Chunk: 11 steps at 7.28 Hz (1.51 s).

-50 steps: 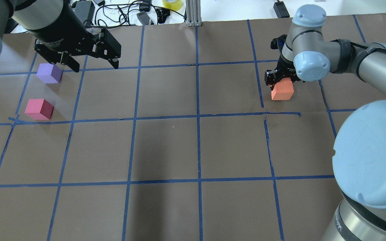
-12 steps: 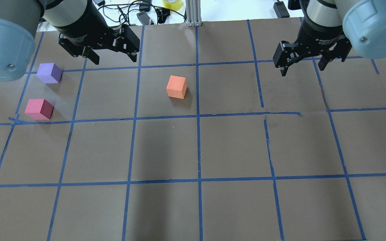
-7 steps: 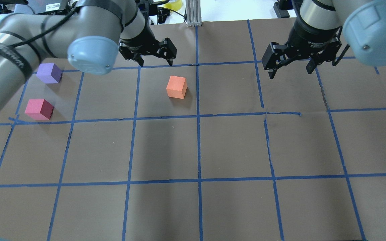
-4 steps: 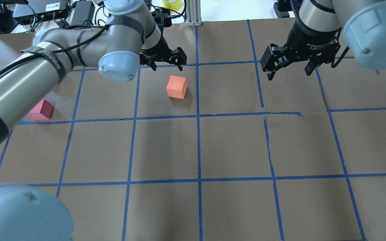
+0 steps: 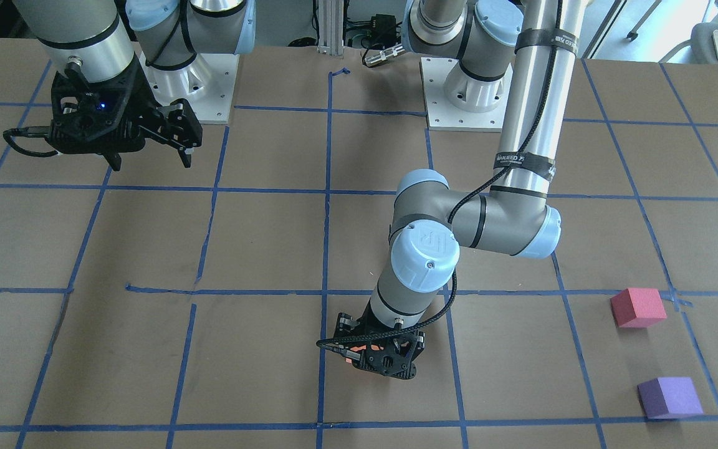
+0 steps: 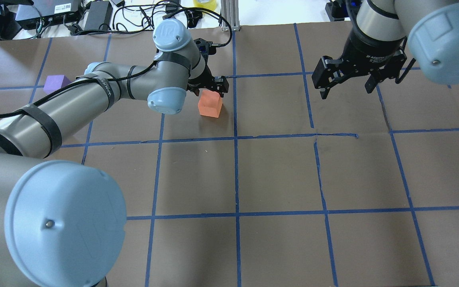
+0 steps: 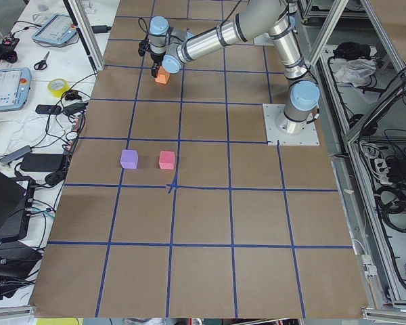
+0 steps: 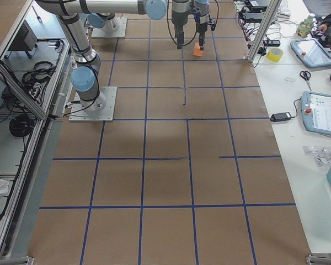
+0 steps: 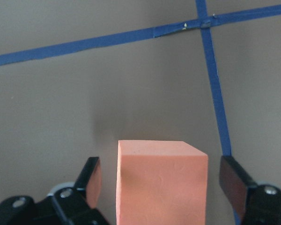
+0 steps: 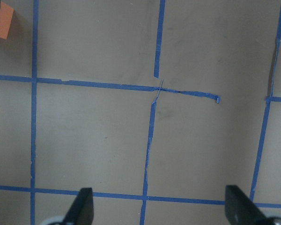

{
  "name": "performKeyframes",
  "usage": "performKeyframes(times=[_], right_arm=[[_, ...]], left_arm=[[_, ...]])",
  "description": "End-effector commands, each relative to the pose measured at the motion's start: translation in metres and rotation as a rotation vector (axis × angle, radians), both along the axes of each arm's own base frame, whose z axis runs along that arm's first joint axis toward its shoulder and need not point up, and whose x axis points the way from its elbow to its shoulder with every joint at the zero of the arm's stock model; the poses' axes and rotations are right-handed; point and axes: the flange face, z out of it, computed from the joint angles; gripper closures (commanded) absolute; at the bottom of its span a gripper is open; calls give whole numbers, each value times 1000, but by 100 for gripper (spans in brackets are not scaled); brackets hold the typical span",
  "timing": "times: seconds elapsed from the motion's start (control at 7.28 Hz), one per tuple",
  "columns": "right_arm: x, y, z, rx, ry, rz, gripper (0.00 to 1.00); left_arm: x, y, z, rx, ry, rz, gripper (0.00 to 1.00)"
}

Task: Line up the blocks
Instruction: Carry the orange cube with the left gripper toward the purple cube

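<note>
The left pincer [image 6: 209, 91] is held open astride the orange block [image 6: 210, 104] on the worktop [image 6: 277, 171], nothing gripped yet, apparently so it can be clamped and carried to the pink block [image 5: 637, 307] and purple block [image 5: 669, 396].

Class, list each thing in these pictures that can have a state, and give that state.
orange block: resting on the table, not gripped.
left claw: open, straddling the orange block, not touching it.
right claw: open, empty, above the table.
pinkish-red block: resting on the table, free.
purple block: resting on the table, free.
</note>
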Motion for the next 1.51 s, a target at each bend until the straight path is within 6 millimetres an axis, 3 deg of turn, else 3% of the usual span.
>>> performKeyframes(times=[0.0, 0.14, 0.27, 0.55, 0.69, 0.96, 1.24, 1.37], right_arm=[[0, 2, -4, 9, 2, 1, 0], [0, 2, -6, 12, 2, 1, 0], [0, 2, -6, 9, 1, 2, 0], [0, 2, -6, 9, 5, 13, 0], [0, 2, -6, 10, 7, 13, 0], [-1, 2, -5, 7, 11, 14, 0], [-1, 0, -5, -2, 11, 10, 0], [-1, 0, -6, 3, 13, 11, 0]], left_arm=[[0, -2, -14, 5, -4, -13, 41], [-1, -6, -6, -39, 2, -25, 45], [-1, -6, 18, -79, -5, -46, 47], [45, -27, 62, -126, -86, 40, 49], [94, -42, 83, -111, -83, 114, 50], [187, -58, 84, -54, 12, 260, 50], [304, -80, 88, -85, -1, 380, 50], [331, -81, 90, -86, 1, 403, 50]])
